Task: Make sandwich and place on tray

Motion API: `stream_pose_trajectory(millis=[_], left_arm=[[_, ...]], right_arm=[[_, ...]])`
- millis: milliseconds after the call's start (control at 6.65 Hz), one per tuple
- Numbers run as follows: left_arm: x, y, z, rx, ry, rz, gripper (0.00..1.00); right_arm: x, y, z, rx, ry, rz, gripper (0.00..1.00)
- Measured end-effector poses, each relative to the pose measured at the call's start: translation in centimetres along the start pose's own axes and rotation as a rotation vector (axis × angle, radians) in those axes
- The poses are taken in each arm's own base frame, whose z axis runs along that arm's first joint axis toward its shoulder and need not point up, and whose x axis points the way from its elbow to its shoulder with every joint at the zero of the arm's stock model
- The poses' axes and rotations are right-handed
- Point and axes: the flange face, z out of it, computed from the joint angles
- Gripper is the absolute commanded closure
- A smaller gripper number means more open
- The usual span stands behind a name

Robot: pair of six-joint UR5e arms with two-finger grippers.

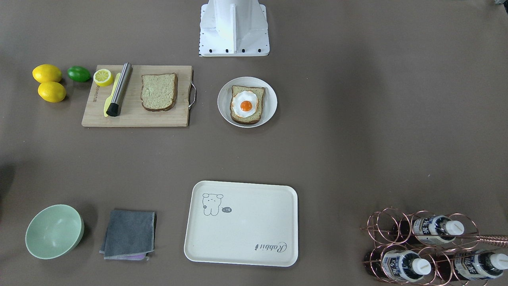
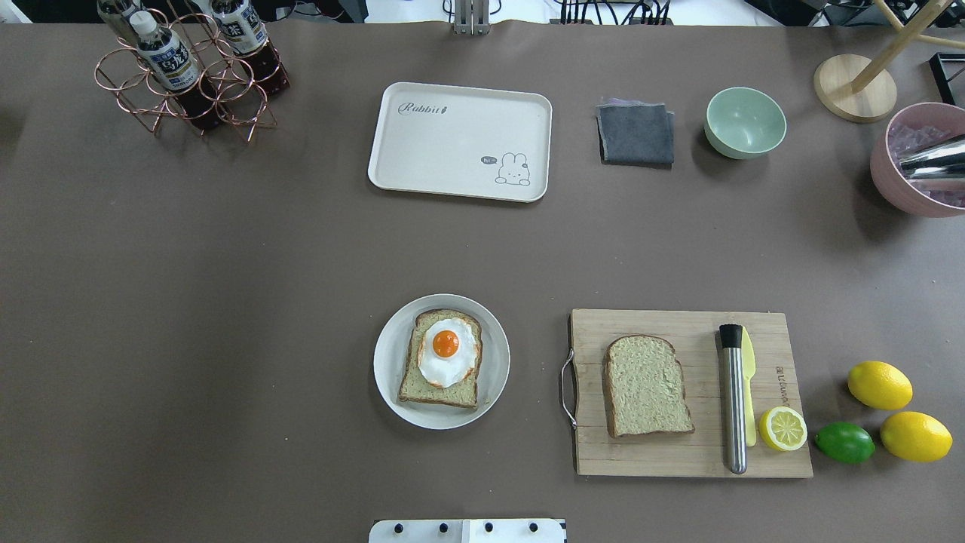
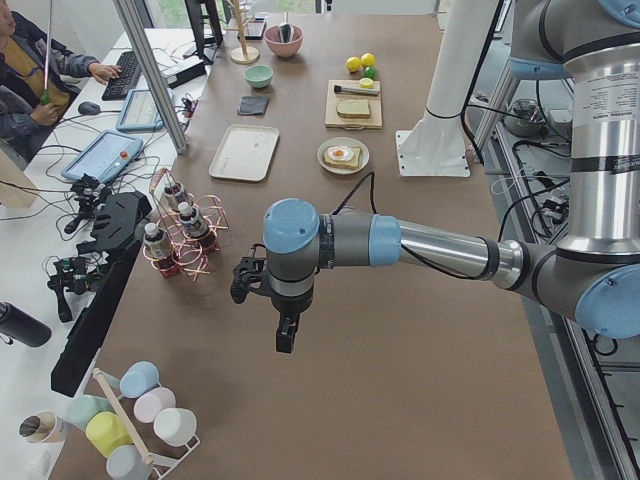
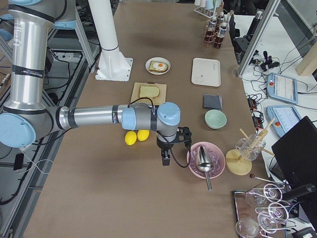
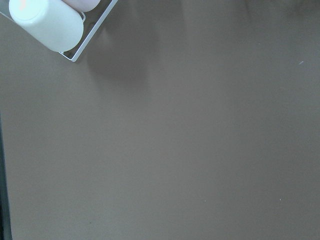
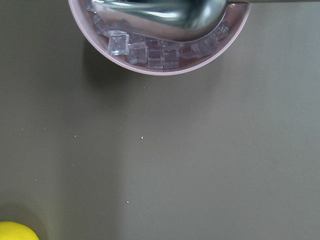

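The front camera shows only the rig's base. The tray lies on the side away from it, marked "Rabbit" in script beside a small animal drawing. Well apart from it, a round plate holds one bread slice with a fried egg on top. The second slice lies flat on the cutting board beside a steel rod; I cannot read the board's small print. Overhead I get the same layout, plus a green bowl and a copper rack of bottles whose labels are too small for me to read. From the left end, my left arm reaches level over the table with the wrist bent and the left gripper pointing straight down. I cannot tell whether its fingers are apart. From the right end, the right arm stretches out the same way, and the right gripper hangs just beside a pink bowl. I cannot judge its opening either. The left wrist camera gives brown table and a pale cup in the corner. The right wrist camera shows the pink bowl holding clear ice cubes and a metal scoop.
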Motion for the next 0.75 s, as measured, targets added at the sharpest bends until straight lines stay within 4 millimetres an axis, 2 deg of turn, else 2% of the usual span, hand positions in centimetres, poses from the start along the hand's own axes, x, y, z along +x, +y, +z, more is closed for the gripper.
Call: stream_pose_trajectory(millis=[451,752], left_arm=[[-0.6,1.0,0.4,-0.014,-0.031,-0.005,0.02],[-0.3,1.3,0.4,-0.011,-0.018,-0.006,0.03]], right_arm=[[-0.4,0.3,-0.4,0.029,0.003,-0.035,0.00],[-0.2,0.5,-0.1,0.030,-0.003,-0.037,0.00]])
